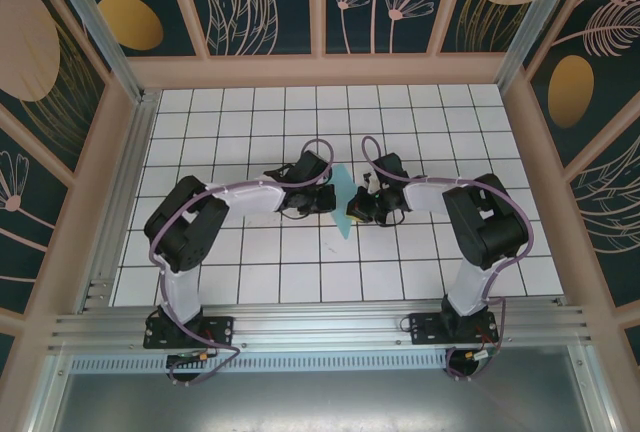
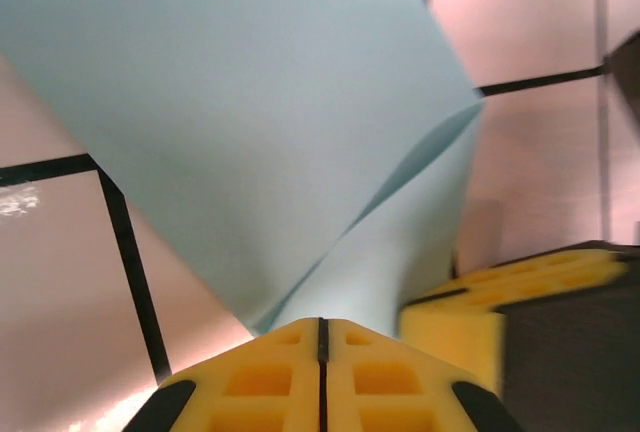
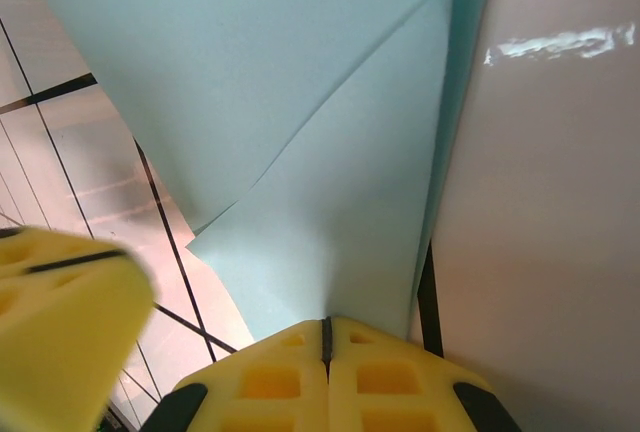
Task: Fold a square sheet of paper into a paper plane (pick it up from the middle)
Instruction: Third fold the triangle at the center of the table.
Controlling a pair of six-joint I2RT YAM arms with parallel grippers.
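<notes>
Paper, a thin light teal-blue sheet [image 1: 343,224], sits over the middle of the white grid-tiled table [image 1: 260,272], caught between the two arms' tools. From above, the left gripper [image 1: 326,199] and right gripper [image 1: 362,208] meet almost nose to nose, with the sheet a narrow kite shape between them. The jaws are too small to read there. The wrist cameras settle it. The left tool's yellow fingers [image 2: 260,377] are pressed together on the sheet's near edge. The right tool's yellow fingers [image 3: 390,377] clamp it the same way. Both close views show one flap lapped over another along a diagonal edge. Bare tiles lie open on every side, out to the pale wooden frame [image 1: 320,70].
</notes>
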